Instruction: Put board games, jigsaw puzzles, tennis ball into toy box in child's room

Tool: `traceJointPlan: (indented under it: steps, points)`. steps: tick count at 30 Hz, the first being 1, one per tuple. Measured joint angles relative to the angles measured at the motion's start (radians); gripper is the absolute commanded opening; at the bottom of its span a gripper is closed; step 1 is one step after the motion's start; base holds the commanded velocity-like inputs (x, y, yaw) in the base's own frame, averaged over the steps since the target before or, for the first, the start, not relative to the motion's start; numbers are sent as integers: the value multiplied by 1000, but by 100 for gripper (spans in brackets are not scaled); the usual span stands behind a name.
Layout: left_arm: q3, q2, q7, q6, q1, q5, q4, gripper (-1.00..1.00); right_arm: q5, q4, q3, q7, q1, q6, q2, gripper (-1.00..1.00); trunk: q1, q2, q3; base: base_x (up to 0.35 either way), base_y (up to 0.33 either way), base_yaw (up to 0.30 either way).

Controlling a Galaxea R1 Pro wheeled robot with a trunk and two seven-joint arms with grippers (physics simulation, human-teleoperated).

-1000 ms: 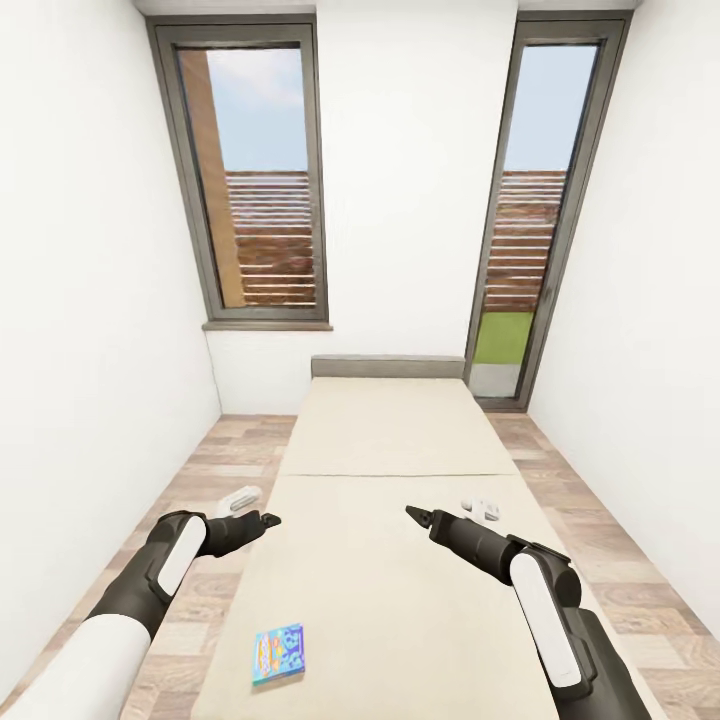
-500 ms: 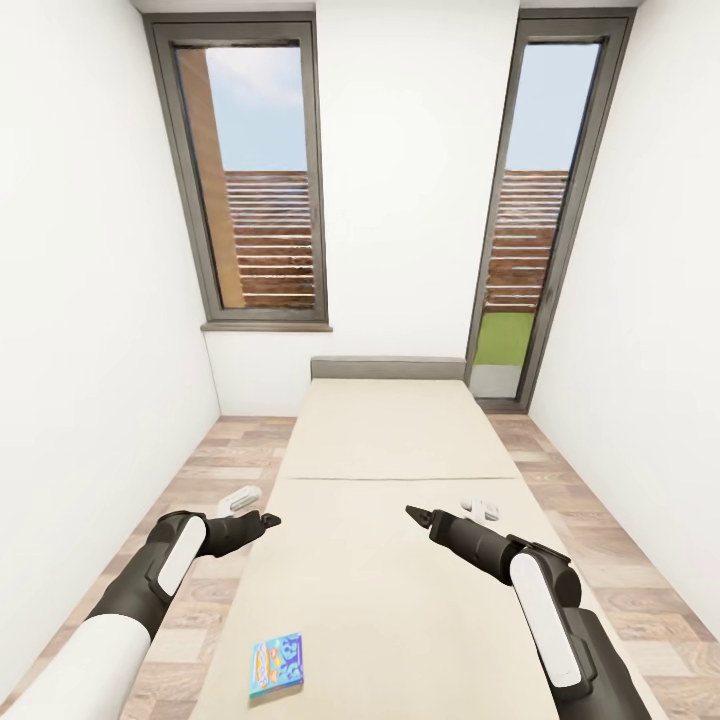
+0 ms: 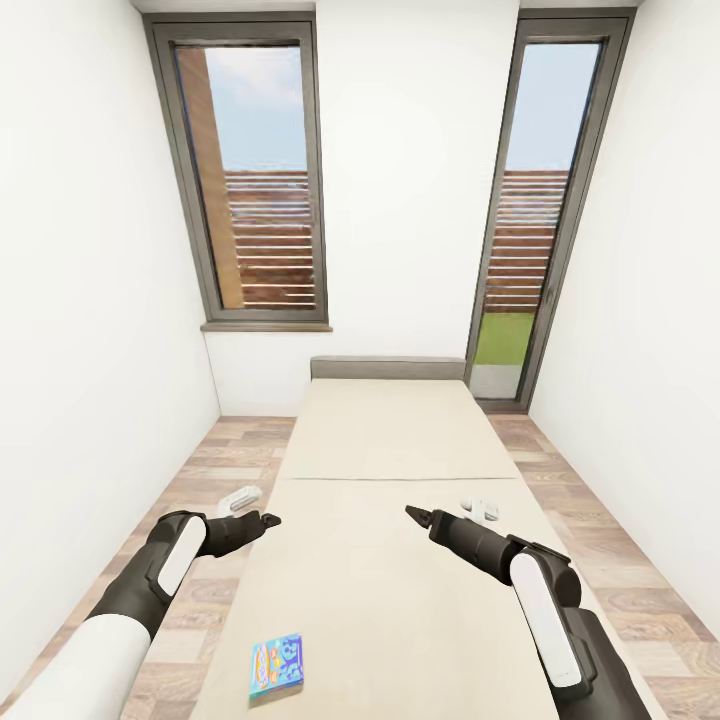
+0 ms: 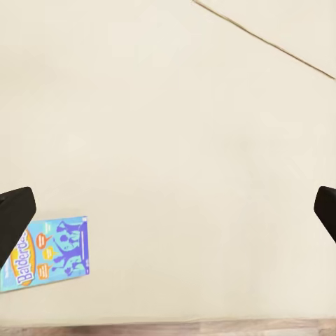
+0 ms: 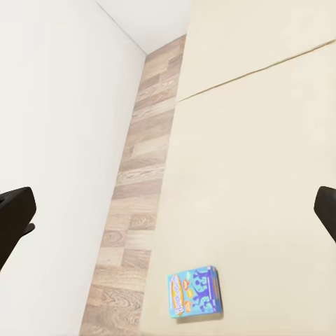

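Nothing among the things has moved since the earlier frames; the blue board game (image 3: pixel 277 665) merely sits a touch lower in the head view than it did a second ago, which reads as the camera creeping forward, and both arms hold the same pose.

Both hands hang over the bed (image 3: pixel 400 440) with nothing in them. The left hand (image 3: pixel 262 521) shows its two dark fingertips (image 4: pixel 14 227) at opposite edges of its wrist view, so it is spread wide, with bare mattress between them. The right hand (image 3: pixel 417 515) is spread just as wide in its own wrist view, also with nothing between its fingers.

The blue board game lies flat on the mattress by the near end of the bed, close to the edge on the left arm's side. It is nearer the robot than either hand, below and behind the left hand (image 4: pixel 47 253), and across the bed from the right hand (image 5: pixel 194 292). Neither hand touches it.

As for progress, this looks like an early stage of fetching this box: it is not yet gripped and not yet lifted. Only one game shows on the bed, so the second bed game may already be dealt with, though that cannot be confirmed from here. Whether anything is already in the toy box cannot be judged.
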Motion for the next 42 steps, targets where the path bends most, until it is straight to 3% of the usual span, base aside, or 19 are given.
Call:
traceJointPlan:
  steps: [11,23,42]
  points:
    - [1,0,0,0,0,-1,0,100,-2,0,0,0,0,0,-1,100,0,0,0,111,-48,-11]
    - [0,0,0,0,0,-2,0,100,-2,-3,0,-1,0,2,0,100,0,0,0,8,-5,-162]
    - [1,0,1,0,0,6,0,100,-3,-3,0,-1,0,2,0,100,0,0,0,0,0,-6]
